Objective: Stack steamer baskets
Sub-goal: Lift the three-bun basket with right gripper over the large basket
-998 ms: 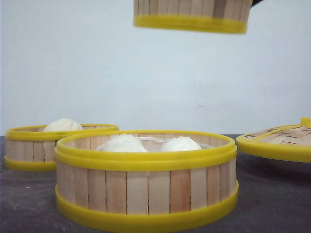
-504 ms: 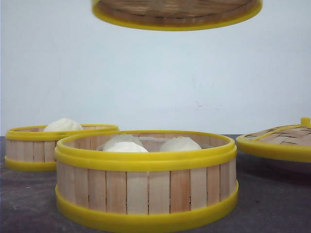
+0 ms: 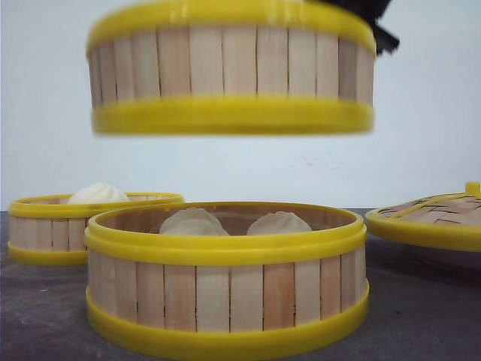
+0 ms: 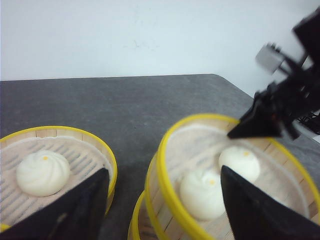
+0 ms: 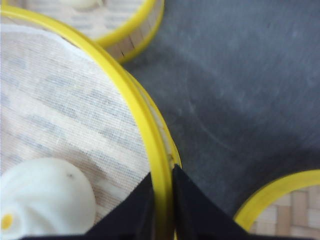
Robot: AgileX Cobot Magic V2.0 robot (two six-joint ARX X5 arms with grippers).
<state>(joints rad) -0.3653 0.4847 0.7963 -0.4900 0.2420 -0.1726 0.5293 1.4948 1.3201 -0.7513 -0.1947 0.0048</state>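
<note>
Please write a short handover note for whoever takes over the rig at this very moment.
Right gripper: shut on the yellow rim of the raised slat-walled round steamer basket, which holds buns and hangs in the air directly above the front basket.
Left gripper: open, holding nothing.
Third basket, one bun showing, sits on the dark table at back left. The woven yellow-rimmed lid rests at the right.
Done: nothing stacked yet.
Left: lower the raised basket onto the front one, then probably add the third.
</note>
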